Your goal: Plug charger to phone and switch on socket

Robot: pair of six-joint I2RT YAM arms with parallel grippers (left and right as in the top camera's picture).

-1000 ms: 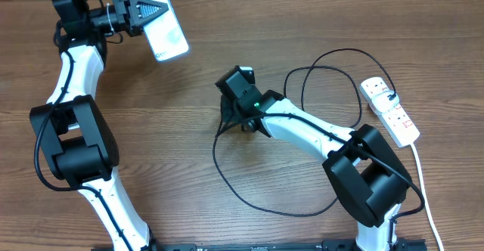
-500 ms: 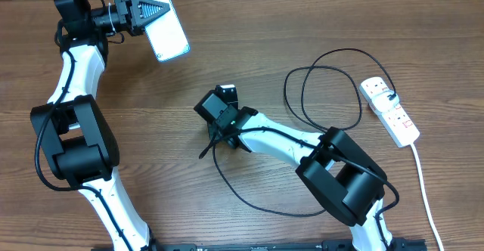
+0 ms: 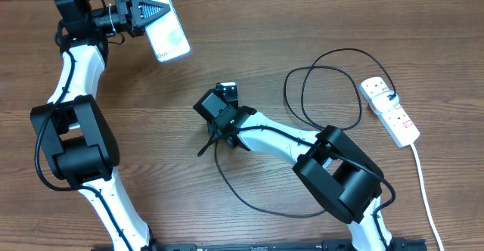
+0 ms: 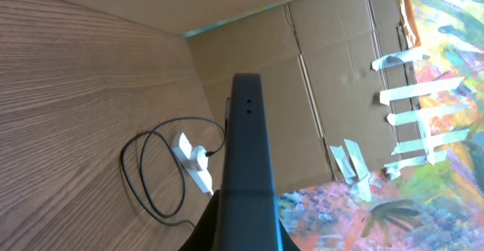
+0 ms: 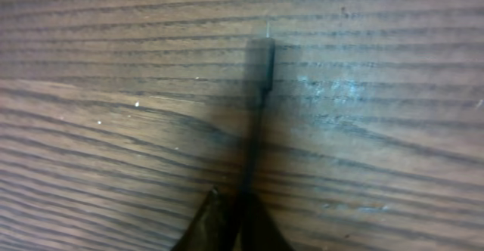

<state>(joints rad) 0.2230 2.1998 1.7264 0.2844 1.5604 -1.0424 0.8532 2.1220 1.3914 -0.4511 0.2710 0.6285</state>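
Note:
My left gripper is shut on the phone and holds it tilted above the table's far left; in the left wrist view the phone's dark edge points away from the jaws. My right gripper is shut on the charger cable near its end. The black connector tip sticks out ahead of the fingers, close over the wood. The cable loops run to a plug in the white socket strip at the right.
The socket's white cord runs down the right edge toward the front. Cardboard panels stand behind the table in the left wrist view. The strip and cable also show there.
My right gripper has moved left and toward the front to the cable end and closed on it. In the last half second it hardly moved. The left arm and phone stay put.

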